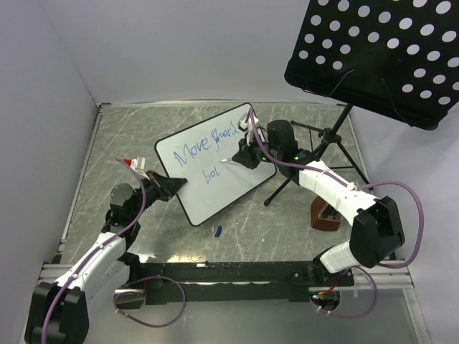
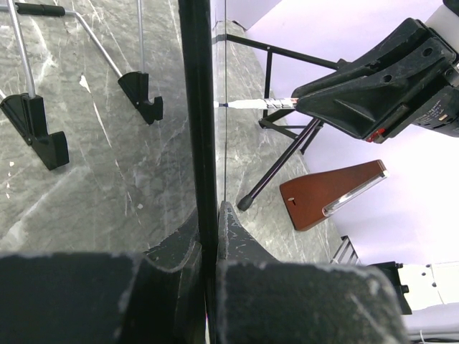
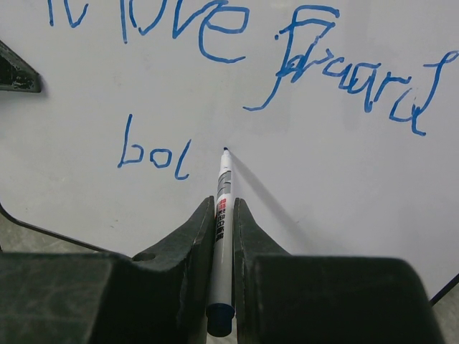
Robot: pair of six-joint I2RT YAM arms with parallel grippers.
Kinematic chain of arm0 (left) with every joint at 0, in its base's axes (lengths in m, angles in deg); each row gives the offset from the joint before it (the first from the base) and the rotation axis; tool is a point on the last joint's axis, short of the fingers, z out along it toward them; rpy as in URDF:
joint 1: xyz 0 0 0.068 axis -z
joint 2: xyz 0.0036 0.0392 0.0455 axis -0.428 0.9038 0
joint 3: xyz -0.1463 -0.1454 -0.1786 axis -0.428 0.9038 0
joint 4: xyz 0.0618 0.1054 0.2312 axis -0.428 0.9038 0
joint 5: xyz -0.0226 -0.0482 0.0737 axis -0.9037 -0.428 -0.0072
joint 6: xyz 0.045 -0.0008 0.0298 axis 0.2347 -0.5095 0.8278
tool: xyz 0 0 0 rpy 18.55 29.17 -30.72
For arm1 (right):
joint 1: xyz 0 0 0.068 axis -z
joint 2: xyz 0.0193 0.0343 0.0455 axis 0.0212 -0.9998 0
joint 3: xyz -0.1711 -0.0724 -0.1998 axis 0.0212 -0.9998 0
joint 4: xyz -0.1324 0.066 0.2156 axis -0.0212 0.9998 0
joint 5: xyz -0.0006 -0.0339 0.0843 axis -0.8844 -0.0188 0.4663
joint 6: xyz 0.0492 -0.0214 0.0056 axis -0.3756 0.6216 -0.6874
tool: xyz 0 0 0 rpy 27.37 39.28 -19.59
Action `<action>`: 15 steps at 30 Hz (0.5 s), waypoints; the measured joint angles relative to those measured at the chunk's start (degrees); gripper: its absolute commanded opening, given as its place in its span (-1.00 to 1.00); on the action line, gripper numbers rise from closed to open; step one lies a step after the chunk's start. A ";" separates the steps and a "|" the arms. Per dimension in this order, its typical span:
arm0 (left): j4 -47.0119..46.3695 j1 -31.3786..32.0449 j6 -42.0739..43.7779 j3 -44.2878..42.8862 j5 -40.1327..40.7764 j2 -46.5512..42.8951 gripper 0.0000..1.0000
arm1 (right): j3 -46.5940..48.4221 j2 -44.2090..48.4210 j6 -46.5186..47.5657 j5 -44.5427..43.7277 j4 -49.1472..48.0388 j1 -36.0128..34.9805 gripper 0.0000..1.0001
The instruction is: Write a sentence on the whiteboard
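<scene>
The whiteboard (image 1: 240, 185) is held tilted above the table, its black rim (image 2: 198, 107) edge-on in the left wrist view. My left gripper (image 1: 174, 183) (image 2: 209, 215) is shut on its lower left rim. The sentence (image 1: 208, 143) (image 3: 215, 36) is blue handwriting: "Move Board" on top and "bol" (image 3: 152, 154) below. My right gripper (image 1: 242, 153) (image 3: 224, 203) is shut on a white marker (image 3: 224, 188) (image 2: 247, 104). The marker's tip rests at the board just right of "bol".
A black perforated music-stand panel (image 1: 373, 50) hangs over the back right, its tripod legs (image 1: 315, 154) just right of the board. A brown wooden block (image 1: 328, 215) (image 2: 333, 193) stands at the right. A small blue cap (image 1: 217, 231) lies on the table in front of the board.
</scene>
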 measured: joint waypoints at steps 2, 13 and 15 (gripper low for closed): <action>0.00 0.00 0.00 0.00 0.00 0.00 -0.98 | 0.02 0.00 0.07 0.04 0.07 0.00 -1.00; 0.00 0.00 0.00 0.00 0.02 0.00 -0.98 | 0.02 0.15 1.55 0.81 2.03 -0.11 -1.00; 0.00 0.00 0.02 0.00 0.02 0.00 -0.98 | 0.02 0.20 1.75 0.92 2.62 -0.15 -1.00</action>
